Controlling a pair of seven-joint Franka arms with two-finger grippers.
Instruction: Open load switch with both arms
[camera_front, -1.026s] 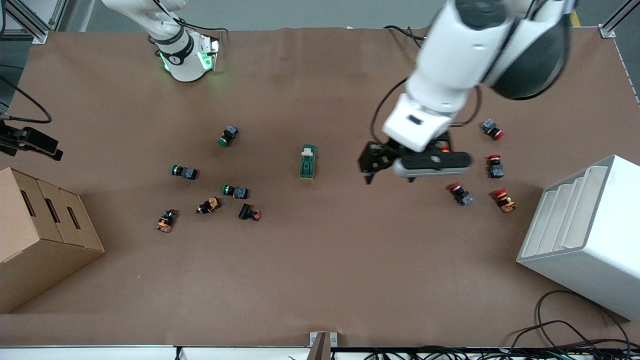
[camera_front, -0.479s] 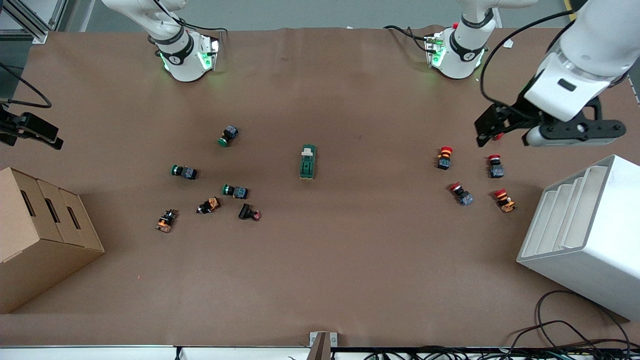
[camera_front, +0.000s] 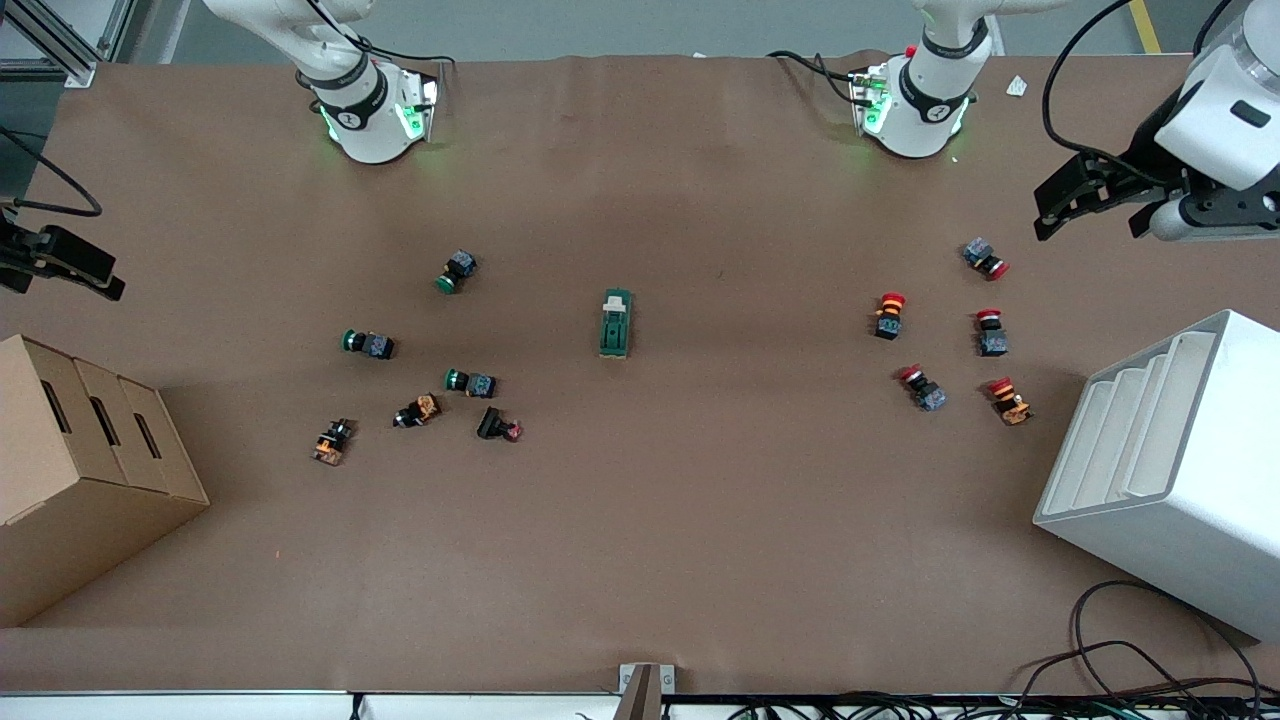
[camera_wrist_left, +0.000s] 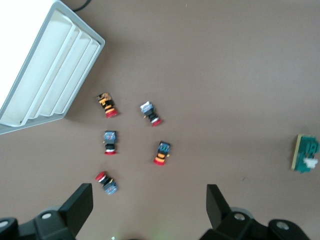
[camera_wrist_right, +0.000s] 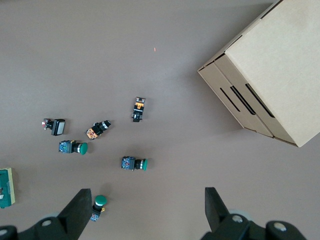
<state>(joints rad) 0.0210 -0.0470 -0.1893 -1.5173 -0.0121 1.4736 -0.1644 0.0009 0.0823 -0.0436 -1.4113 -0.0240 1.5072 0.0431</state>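
The load switch, a dark green block with a white tab, lies flat in the middle of the table, untouched. It also shows at the edge of the left wrist view and of the right wrist view. My left gripper hangs open and empty high over the left arm's end of the table, over the red push buttons. At the right arm's end, my right gripper is raised, open and empty, over the green push buttons.
Several red push buttons lie near a white slotted rack. Green and orange push buttons are scattered beside a cardboard box. Cables trail along the front edge.
My left arm has swung away from beside the load switch, out to the left arm's end of the table, with its gripper still open. My right gripper has shifted only slightly.
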